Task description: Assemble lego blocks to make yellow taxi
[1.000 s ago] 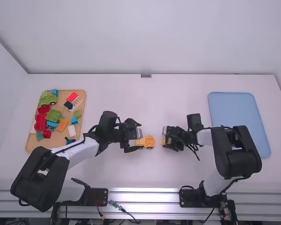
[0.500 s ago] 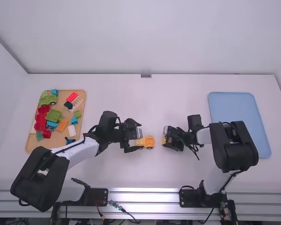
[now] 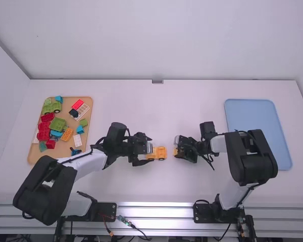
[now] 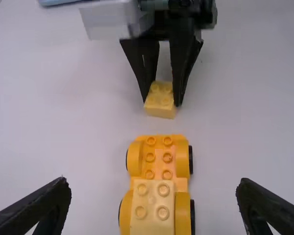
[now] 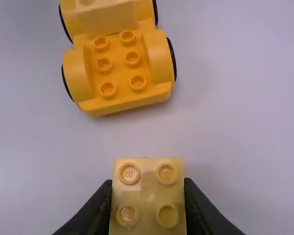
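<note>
Near the middle, the base (image 4: 167,157) is carrying a first block (image 4: 152,208) on its left end, the left gripper (image 4: 153,187) hanging open over it. Just right, the right gripper (image 5: 148,188) is grasping a second block (image 4: 160,106), seemingly yet to be fitted. The taxi is looking half built. Farther left, spare bricks (image 3: 57,124) are lying on a tan tray (image 3: 62,148); far right, a blue tray (image 3: 251,118) is lying.

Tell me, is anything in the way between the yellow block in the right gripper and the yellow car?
Nothing that I can see. The yellow block in the right gripper and the car have just a gap between them. The open left gripper is at the car's other end.
</note>
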### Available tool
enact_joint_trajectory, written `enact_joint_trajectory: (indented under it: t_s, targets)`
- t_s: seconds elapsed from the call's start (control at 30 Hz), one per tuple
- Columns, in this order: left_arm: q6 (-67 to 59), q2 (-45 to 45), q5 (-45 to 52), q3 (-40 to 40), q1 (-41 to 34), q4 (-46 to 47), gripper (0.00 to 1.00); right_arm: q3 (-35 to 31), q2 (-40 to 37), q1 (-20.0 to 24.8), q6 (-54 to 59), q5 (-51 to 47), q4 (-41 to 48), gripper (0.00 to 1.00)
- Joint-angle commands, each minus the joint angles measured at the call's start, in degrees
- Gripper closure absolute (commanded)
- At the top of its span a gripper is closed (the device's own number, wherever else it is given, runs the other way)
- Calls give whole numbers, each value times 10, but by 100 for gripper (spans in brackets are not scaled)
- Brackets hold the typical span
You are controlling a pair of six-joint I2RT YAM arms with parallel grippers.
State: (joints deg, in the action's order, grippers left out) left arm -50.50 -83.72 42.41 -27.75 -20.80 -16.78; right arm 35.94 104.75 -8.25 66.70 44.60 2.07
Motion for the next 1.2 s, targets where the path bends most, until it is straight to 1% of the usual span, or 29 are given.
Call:
enact_joint_trajectory:
  t_s: [0.0, 0.17, 0.23, 0.33, 0.37, 0.4, 0.5, 0.6, 0.63, 0.7, 0.8, 0.9, 1.0, 1.03, 1.07, 1.1, 1.17]
  targets:
    - [-9, -33, 12, 17, 3, -26, 11, 18, 4, -1, 12, 4, 16, 74]
    - [22, -101, 10, 18, 3, -97, 9, 35, 4, -2, 13, 6, 40, 78]
    - [27, -137, 12, 12, 3, -123, 9, 47, 4, -9, 12, 9, 54, 80]
    - [39, -172, 13, -2, 3, -136, 8, 55, -5, -19, 9, 8, 66, 81]
    - [49, -194, 20, -13, 3, -142, 8, 55, -17, -28, 3, 8, 66, 81]
    - [49, -194, 20, -13, 3, -142, 8, 55, -17, -28, 3, 8, 66, 81]
    - [36, -223, 45, -30, 3, -140, 9, 54, -51, -49, 1, 8, 74, 83]
    - [32, -234, 44, -40, 3, -140, 12, 47, -77, -63, -8, 8, 70, 84]
    - [31, -239, 44, -43, 3, -140, 15, 43, -89, -71, -9, 8, 65, 84]
    - [31, -247, 41, -48, 3, -140, 20, 36, -101, -81, -14, 8, 51, 85]
    - [12, -264, 44, -55, 3, -138, 34, 24, -105, -97, -38, 8, 12, 85]
    - [10, -272, 51, -56, 3, -138, 35, 17, -104, -108, -54, 4, -8, 85]
    - [10, -272, 47, -56, 3, -141, 41, 17, -104, -111, -50, 6, -6, 86]
    - [10, -272, 37, -56, 3, -145, 60, 14, -104, -111, -49, 8, -8, 86]
    - [10, -272, 32, -56, 3, -147, 75, 13, -101, -111, -50, 9, -12, 86]
    - [11, -272, 31, -56, 3, -150, 77, 12, -99, -111, -55, 10, -18, 86]
    - [12, -272, 30, -56, 3, -153, 76, 8, -86, -110, -66, 21, -40, 86]
